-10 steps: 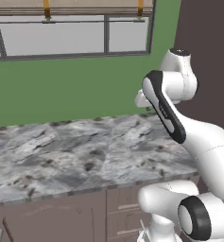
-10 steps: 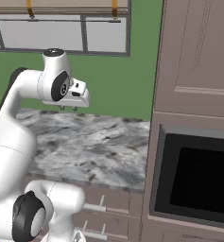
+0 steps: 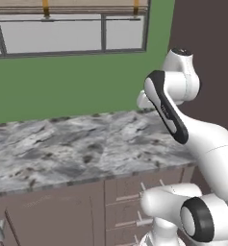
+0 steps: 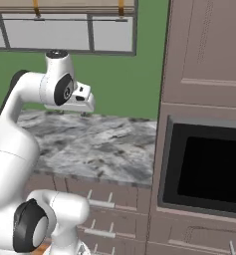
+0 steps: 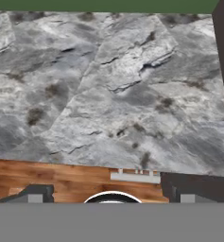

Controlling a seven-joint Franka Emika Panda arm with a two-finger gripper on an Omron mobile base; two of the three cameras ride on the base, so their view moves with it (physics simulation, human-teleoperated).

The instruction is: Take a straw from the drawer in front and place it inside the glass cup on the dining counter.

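The Franka arm [image 3: 183,125] rises folded above a marbled countertop [image 3: 72,149] that runs beneath a green wall [image 3: 67,86] and a window [image 3: 62,29]; its gripper [image 5: 106,194] hangs high over the stone, jaws spread wide and holding nothing, the two dark tips well apart at the bottom of the hand view. Below the counter's near edge, in the right base view, lies a stack of taupe drawer fronts with silver bar handles [image 4: 100,203], the topmost being the likely target drawer [image 4: 107,191]; it appears closed, so the straw, presumably inside, cannot be seen. The hand view shows one bar handle [image 5: 134,177] just beyond the counter lip, over a wooden floor [image 5: 52,177]. To the right stands a tall cabinet [image 4: 204,55] with a dark built-in oven [image 4: 209,169]. The glass cup and dining counter lie outside these views. Judged from here, the descent carries the main risk: the wrist must clear the overhanging stone edge, and the similar drawers below invite grasping the wrong handle; a pull off-axis could let the bar slip from the fingers.
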